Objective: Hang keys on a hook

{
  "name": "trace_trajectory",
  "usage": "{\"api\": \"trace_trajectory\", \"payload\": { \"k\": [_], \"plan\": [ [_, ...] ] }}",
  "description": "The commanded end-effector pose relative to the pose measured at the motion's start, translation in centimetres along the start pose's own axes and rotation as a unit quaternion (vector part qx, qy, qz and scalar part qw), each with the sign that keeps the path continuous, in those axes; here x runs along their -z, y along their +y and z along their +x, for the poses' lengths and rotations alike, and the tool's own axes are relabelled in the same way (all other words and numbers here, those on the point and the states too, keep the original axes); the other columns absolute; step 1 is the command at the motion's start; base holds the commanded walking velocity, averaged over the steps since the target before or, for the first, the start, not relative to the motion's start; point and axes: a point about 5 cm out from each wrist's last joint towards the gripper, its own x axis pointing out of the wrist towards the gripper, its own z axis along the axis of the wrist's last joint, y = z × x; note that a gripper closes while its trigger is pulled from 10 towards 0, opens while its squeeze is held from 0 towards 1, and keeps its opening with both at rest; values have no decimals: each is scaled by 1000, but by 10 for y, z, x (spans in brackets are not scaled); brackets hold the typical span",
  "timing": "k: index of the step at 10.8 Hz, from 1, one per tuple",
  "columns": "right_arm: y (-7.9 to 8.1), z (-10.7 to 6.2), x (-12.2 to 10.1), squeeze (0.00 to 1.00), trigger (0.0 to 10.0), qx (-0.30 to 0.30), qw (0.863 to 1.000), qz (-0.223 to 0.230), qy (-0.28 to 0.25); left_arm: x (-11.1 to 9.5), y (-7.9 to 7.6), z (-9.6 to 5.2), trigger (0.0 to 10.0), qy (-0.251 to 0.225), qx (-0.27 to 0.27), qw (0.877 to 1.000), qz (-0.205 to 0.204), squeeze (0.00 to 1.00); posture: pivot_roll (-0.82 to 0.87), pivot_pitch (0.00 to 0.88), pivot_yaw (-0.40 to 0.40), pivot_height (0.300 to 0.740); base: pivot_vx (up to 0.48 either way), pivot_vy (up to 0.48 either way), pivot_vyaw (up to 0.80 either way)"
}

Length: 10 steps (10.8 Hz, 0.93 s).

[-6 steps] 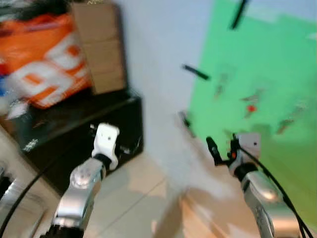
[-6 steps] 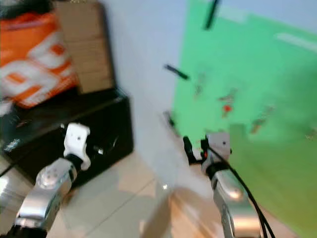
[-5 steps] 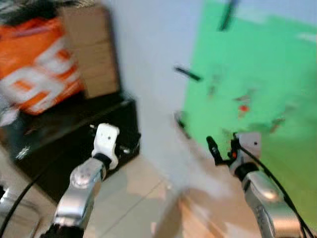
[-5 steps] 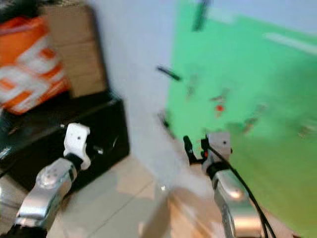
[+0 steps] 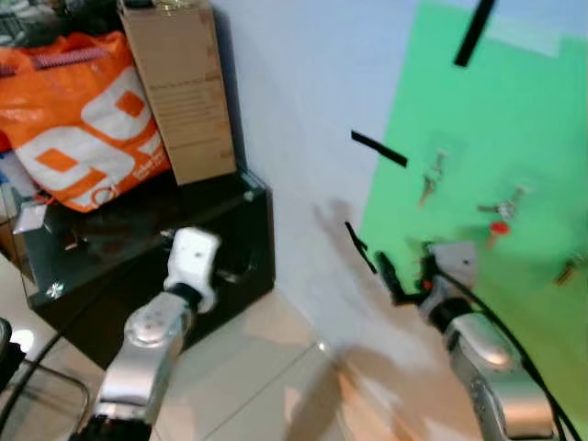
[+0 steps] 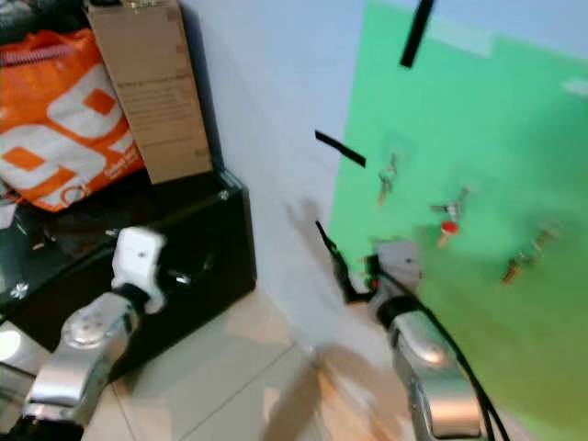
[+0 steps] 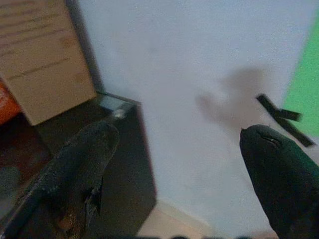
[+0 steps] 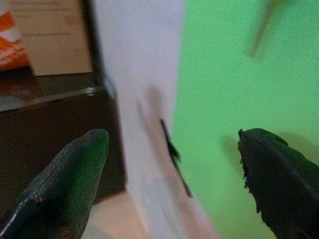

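Note:
A green sheet (image 5: pixel 514 119) is taped to the pale wall at the right. Three sets of keys hang on it: one at the upper left (image 5: pixel 432 176), one with a red tag (image 5: pixel 499 216), and one at the far right (image 5: pixel 565 271). My right gripper (image 8: pixel 172 135) is raised in front of the sheet's lower left edge, below the keys. It is open and holds nothing. My left gripper (image 7: pixel 177 134) is raised before the black cabinet (image 5: pixel 138 266) and faces the bare wall. It is open and holds nothing.
An orange bag (image 5: pixel 73 138) and a tall cardboard box (image 5: pixel 179 92) stand on the black cabinet at the left. Black tape strips (image 5: pixel 378 149) hold the green sheet's edge. Pale floor tiles (image 5: pixel 266 367) lie below, and a black cable (image 5: pixel 37 367) runs at the lower left.
The whole picture has shifted to the right and come sharp, so the camera has turned. Both arms hold much the same raised pose, with the grippers still open.

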Motion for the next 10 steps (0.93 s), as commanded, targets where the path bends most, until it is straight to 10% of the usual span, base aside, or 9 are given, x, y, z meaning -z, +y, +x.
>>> {"api": "trace_trajectory", "payload": {
  "k": [1, 10],
  "plan": [
    [-8, -2, 0, 1000, 10000, 11, 1000, -11, 4, -4, -7, 3, 10000, -9, 10, 1000, 2, 0, -77, 0, 17, 740, 349, 0, 800],
    [-7, -1, 1, 1000, 10000, -5, 1000, -14, 1, -5, -6, 5, 10000, -10, 10, 1000, 10, 0, -73, 0, 16, 740, 370, 0, 800]
  ]
}}
